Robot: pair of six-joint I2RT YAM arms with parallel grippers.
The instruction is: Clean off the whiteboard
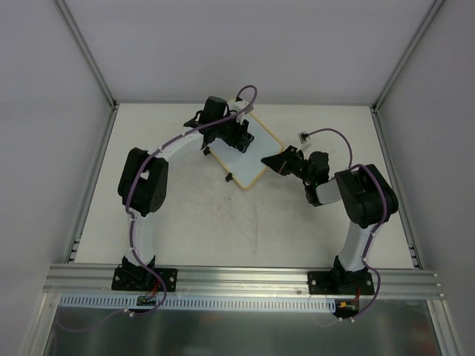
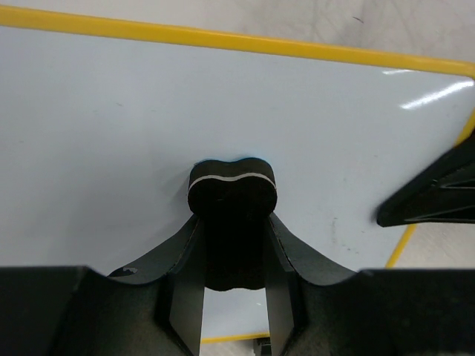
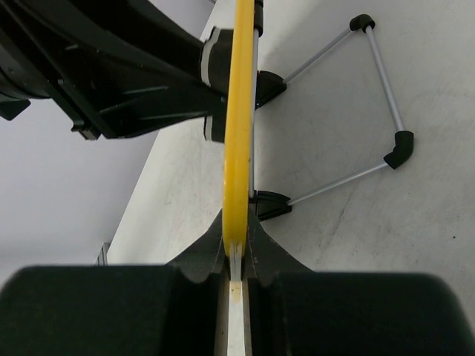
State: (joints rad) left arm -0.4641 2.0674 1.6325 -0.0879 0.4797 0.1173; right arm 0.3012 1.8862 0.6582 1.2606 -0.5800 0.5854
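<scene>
Closest in the right wrist view, the right gripper [image 3: 236, 256] is clamped on the yellow rim of the whiteboard [image 3: 239, 111], which is seen edge-on. Judging by that grip, it pins the board so it will not slide under rubbing. Beside the rim, a wire stand [image 3: 386, 81] splays out from two black clips onto the table [image 3: 415, 222].

On the board's white face, the left gripper [image 2: 231, 222] squeezes a small black eraser [image 2: 231, 185], whose end appears pressed against the surface, probably for wiping. Around the eraser the face looks blank apart from faint specks, so little seems left to clear. From above, the board lies cornerwise between the two grippers.
</scene>
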